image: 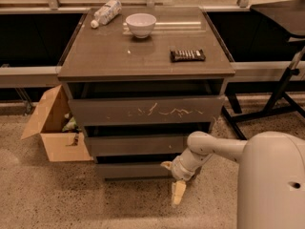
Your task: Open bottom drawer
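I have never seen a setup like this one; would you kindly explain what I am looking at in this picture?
There is only one camera view, looking down at a dark three-drawer cabinet. The pale rounded shape at lower right is the robot's arm. Its gripper, the two-finger hand at the arm's tip, hangs low near the floor, in front of the right end of the bottom drawer, which it is meant to open. It seems to hold nothing. On the cabinet top are a plastic bottle lying on its side, a white bowl and a dark flat bar. An open cardboard box stands on the floor to the left.
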`<state>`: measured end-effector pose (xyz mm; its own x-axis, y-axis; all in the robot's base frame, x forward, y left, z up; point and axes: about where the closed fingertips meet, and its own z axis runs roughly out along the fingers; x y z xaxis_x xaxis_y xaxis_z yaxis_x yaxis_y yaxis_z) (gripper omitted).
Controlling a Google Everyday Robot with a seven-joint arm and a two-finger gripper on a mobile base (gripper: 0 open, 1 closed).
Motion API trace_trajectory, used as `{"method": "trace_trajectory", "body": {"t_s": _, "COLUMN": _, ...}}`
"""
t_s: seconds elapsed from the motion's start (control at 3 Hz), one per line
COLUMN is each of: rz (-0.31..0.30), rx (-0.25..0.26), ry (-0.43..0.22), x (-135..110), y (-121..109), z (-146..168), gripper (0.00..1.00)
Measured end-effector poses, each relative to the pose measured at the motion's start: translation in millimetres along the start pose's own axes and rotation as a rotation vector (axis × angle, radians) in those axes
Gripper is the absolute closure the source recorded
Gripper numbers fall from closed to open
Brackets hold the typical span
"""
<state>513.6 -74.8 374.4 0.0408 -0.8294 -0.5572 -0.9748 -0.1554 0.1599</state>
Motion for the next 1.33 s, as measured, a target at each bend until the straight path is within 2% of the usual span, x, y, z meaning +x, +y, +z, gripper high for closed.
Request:
{"method": "trace_trajectory", "body": {"t_s": 0.33, "rz": -0.036, "rx": 0.029, "ry": 0.035, "x": 21, "y": -22, "z": 16, "gripper": 0.00}}
{"method": "trace_trajectory", "body": {"t_s": 0.67, "rz": -0.032, "rx": 0.064, "ry": 0.105, "x": 45, "y": -52, "z": 41, "gripper": 0.00}}
{"method": "trace_trajectory", "body": {"t_s": 1.0, "rz": 0.009, "rx": 0.093, "ry": 0.135, "x": 59, "y": -70, "z": 60, "gripper": 0.00}}
{"method": "trace_trajectory", "body": {"t_s": 1.33, "rz": -0.003, "rx": 0.087, "ry": 0.128, "x": 61, "y": -70, "z": 64, "gripper": 0.00}}
